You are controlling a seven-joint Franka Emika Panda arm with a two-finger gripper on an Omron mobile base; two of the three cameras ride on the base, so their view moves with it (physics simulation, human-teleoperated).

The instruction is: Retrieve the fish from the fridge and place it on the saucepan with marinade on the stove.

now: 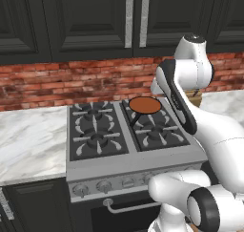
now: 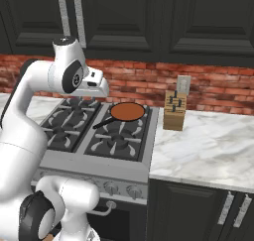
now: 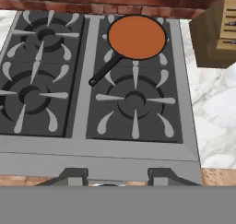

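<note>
The saucepan with marinade is sitting on the stove's back right burner. The pincer is hovering above the stove front, its tips standing apart; whether anything is between them I cannot tell.

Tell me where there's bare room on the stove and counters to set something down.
The stove has three bare burners: both left ones and the front right. The saucepan with marinade fills the back right burner, its handle angling toward the middle. The marble counter left of the stove is bare. Right of it, the knife block crowds the wall side.

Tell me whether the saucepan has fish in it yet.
No fish yet: the saucepan shows a bare, flat orange-brown surface on the stove's back right burner.
</note>
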